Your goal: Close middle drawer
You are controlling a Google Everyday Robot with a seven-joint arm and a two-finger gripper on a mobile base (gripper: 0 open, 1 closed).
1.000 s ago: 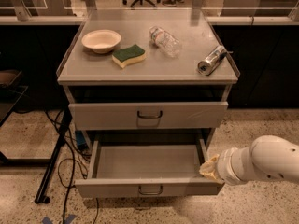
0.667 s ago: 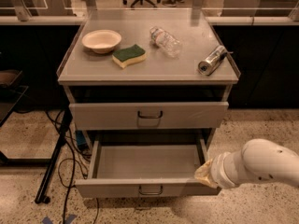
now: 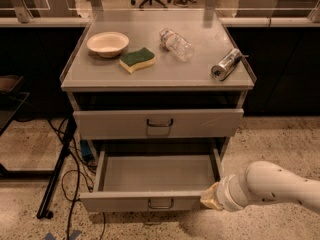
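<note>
The middle drawer (image 3: 115,202) of the grey cabinet is pulled far out, and its shallow grey tray (image 3: 157,174) holds nothing. Its small loop handle (image 3: 160,203) sits at the centre of the wide flat front. My gripper (image 3: 210,199) is at the front right corner of this drawer, level with the drawer front and touching or nearly touching it. My white arm (image 3: 272,186) reaches in from the right. The upper drawer (image 3: 200,123) with the darker handle is pushed in.
On the cabinet top (image 3: 200,76) lie a cream bowl (image 3: 107,43), a green and yellow sponge (image 3: 137,59), a clear plastic bottle (image 3: 176,44) and a silver can (image 3: 226,64). A black stand leg and cables (image 3: 57,169) run along the floor to the left.
My gripper and arm have moved left, closing in on the front right corner of the open middle drawer. The drawer itself has not visibly moved.
</note>
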